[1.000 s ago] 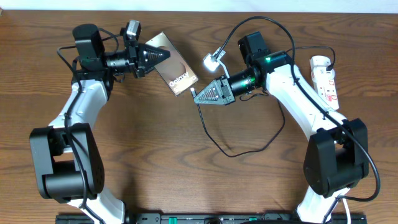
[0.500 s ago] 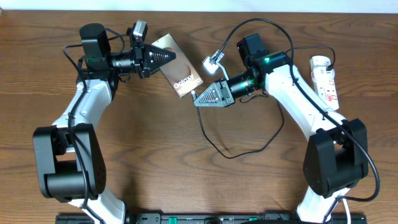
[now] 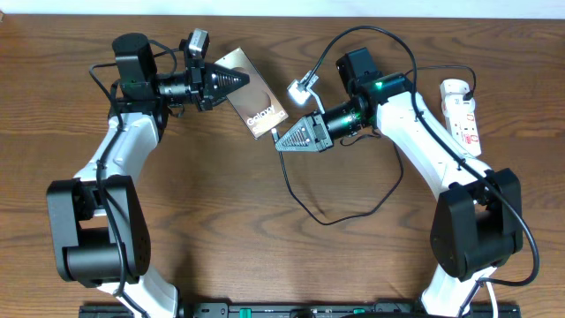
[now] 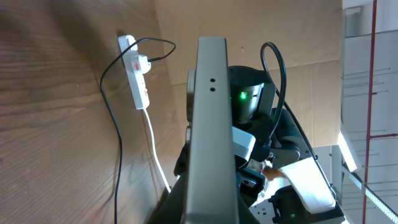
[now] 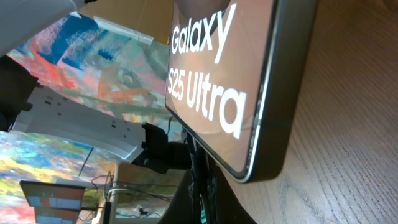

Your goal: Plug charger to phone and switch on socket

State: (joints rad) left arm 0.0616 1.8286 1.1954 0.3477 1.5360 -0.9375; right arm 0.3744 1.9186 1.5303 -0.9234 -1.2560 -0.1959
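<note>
At left fingers [image 3: 226, 81]: clamped on the phone [image 3: 258, 102], upper end. At right fingers [image 3: 296, 137]: pinching the charger [image 3: 331, 221] tip, just beside the phone's lower edge. Handling, as judged: square tip to port, push straight, phone braced. Outward: socket [image 3: 463, 115], far right on surface [image 3: 265, 265].

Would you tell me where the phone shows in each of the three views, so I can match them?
Overhead: the phone is upper centre, screen lettering visible.
Left wrist: the phone stands in the centre, edge-on, as a grey upright slab.
Right wrist: the phone is top centre, with large white lettering on its screen.
Shared landmark: the socket at the overhead's right edge appears upper left in the left wrist view; the right wrist view lacks it.
</note>
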